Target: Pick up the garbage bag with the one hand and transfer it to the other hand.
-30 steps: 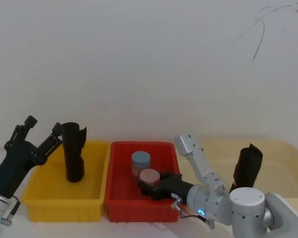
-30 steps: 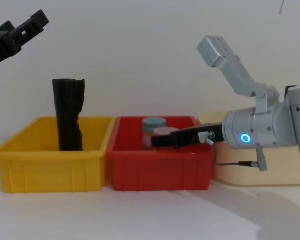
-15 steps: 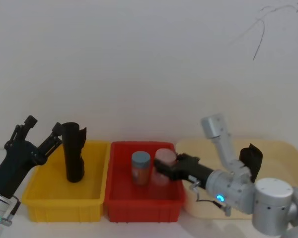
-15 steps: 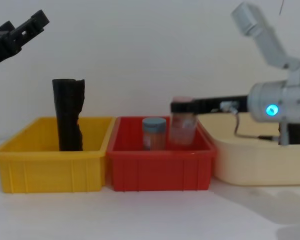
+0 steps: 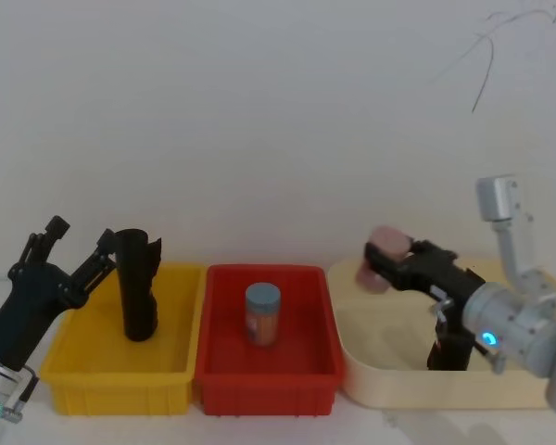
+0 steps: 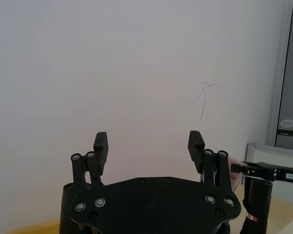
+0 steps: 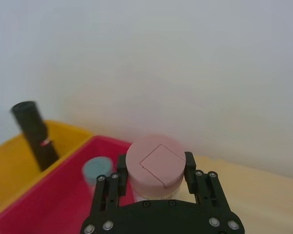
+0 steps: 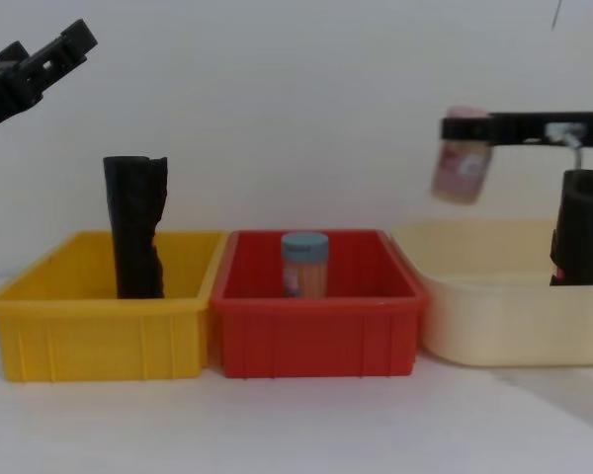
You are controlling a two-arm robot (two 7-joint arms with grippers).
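Note:
The garbage bag is a tall black roll with a small red mark, upright in the cream bin at the right. My right gripper hovers above that bin's left part, just left of the bag, shut on a pink-lidded jar. At the far left my left gripper is raised and open with nothing in it. It sits beside a slimmer black roll with a ragged edge that stands in the yellow bin.
A red bin lies between the yellow and cream bins and holds a blue-lidded jar standing upright. All three bins sit side by side against a white wall. A bare strip of table runs in front of them.
My right gripper has lifted the pink-lidded jar out of the red bin and carried it right, over the cream bin. The left gripper and both black rolls have not moved.

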